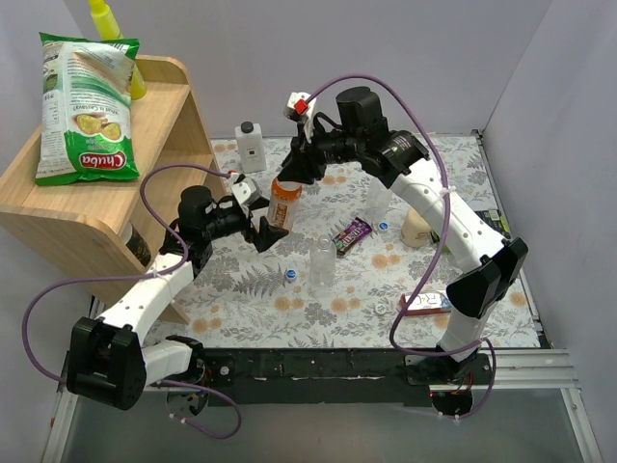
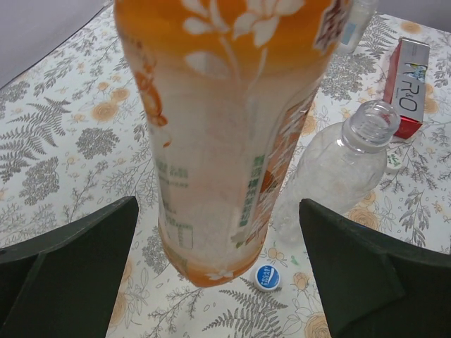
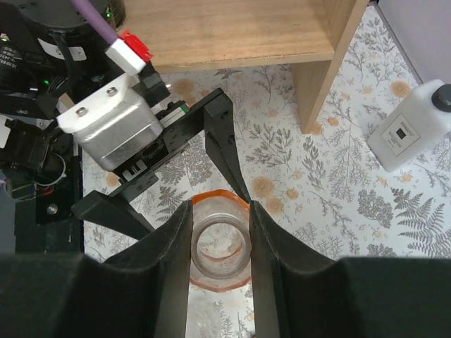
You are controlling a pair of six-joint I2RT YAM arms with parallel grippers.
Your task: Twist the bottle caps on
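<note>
Top external view: orange bottle point(image 1: 284, 204) between both arms.
We saw the right jaws closed on its open neck and the left jaws spread wide beside its body, not touching; a blue cap point(image 2: 266, 277) lay near its base.

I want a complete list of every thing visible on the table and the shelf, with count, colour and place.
orange bottle: one, orange, uncapped, between both grippers
clear bottles: two, see-through, centre and farther right
bottle caps: three, blue or whitish, scattered on table
white square bottle: one, black cap, far side
cream bottle: one, right
candy bar: one, purple, centre
red-white box: one, near right
chips bag: one, green, on wooden shelf
left gripper: open, around bottle base
right gripper: shut on bottle neck
</note>
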